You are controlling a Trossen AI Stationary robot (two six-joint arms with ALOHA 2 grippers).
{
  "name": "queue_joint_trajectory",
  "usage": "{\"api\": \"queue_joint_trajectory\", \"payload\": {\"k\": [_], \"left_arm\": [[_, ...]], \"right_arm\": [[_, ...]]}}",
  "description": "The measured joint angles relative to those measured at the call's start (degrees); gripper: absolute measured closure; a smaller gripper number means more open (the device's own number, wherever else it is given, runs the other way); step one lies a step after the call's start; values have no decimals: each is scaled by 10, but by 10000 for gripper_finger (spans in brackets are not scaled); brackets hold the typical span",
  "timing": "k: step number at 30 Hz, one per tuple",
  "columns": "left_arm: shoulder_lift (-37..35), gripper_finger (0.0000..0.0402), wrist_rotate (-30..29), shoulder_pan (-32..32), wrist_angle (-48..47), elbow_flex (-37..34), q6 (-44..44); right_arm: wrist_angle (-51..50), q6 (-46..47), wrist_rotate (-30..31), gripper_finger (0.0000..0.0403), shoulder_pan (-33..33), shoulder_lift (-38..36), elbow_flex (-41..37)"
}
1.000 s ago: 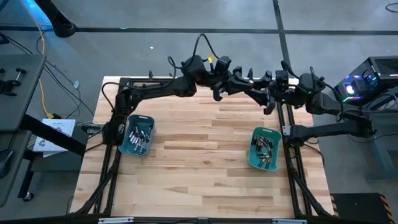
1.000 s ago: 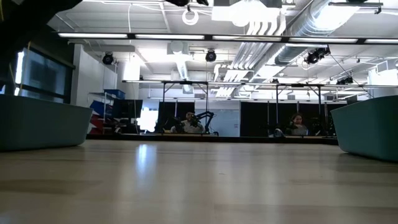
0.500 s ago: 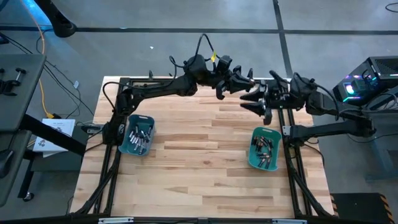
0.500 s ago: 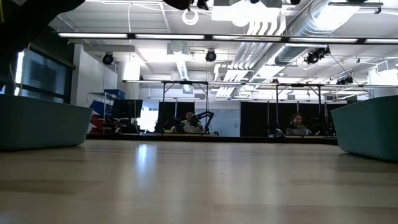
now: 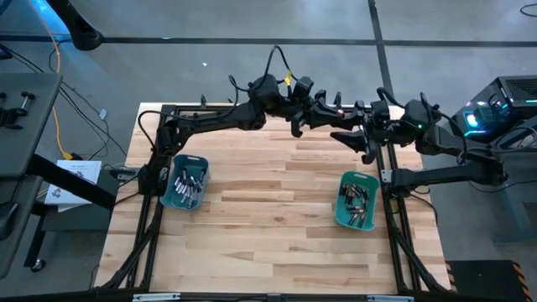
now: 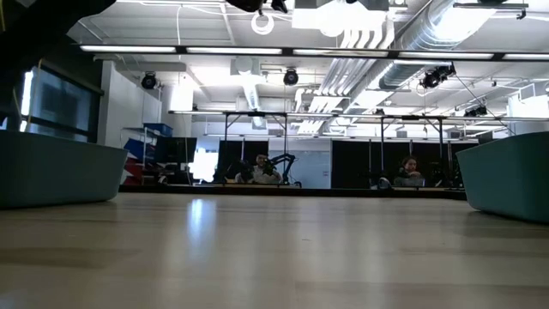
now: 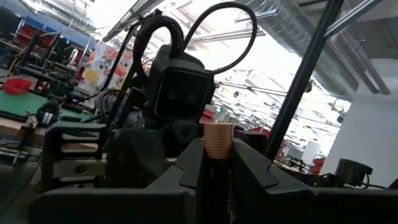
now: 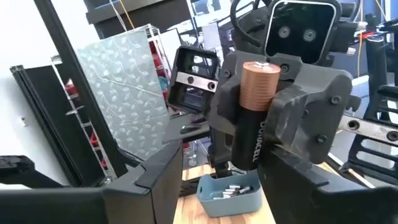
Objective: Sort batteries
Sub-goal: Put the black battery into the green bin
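Butcher-block table (image 5: 277, 210), teal bins at either side. Above its far edge the left gripper (image 8: 258, 134) pinches one copper-topped battery (image 8: 255, 112); the right gripper (image 5: 352, 137), fingers spread, faces it. Risk: a mistimed release mid-handover drops the cell, which rolls off.

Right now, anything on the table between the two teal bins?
No. In the high view the wood table between the left bin and the right bin is bare; the low view shows the same.

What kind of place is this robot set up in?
Probably a robotics lab or workshop: exposed ceiling ducts, more black-framed workstations with seated people, and computer gear beside the wooden table.
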Motion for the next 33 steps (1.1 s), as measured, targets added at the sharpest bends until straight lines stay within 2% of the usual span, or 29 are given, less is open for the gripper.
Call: {"api": "queue_joint_trajectory", "payload": {"k": [6, 10, 14, 18, 21, 23, 26, 29, 31, 33], "left_arm": [[0, 360, -4, 0, -2, 0, 9], [0, 360, -8, 0, -4, 0, 13], [-2, 351, -10, -1, -20, 0, 44], [-1, 323, 17, 6, -40, 0, 85], [-2, 286, 74, 26, -108, 0, 106], [-4, 262, 135, 47, -155, -1, 126], [-13, 240, 183, 80, -248, -2, 117], [-30, 237, 175, 108, -361, 1, 139], [-38, 241, 125, 120, -452, 0, 198], [-47, 247, 45, 122, -541, -1, 264]], "right_arm": [[0, 1, 18, 255, 0, 0, 0], [0, 13, 55, 314, 0, 0, 0], [-2, 11, 63, 378, 0, 0, 0], [-37, 69, 84, 380, 1, -4, 0], [-115, 124, 98, 380, 0, -13, 0], [-174, 173, 101, 380, 0, -18, 1], [-305, 267, 78, 380, 0, -25, 1], [-441, 369, 34, 380, 5, -18, 1], [-545, 426, 6, 380, 21, -9, 0], [-610, 480, -21, 380, 44, 2, -6]]}}
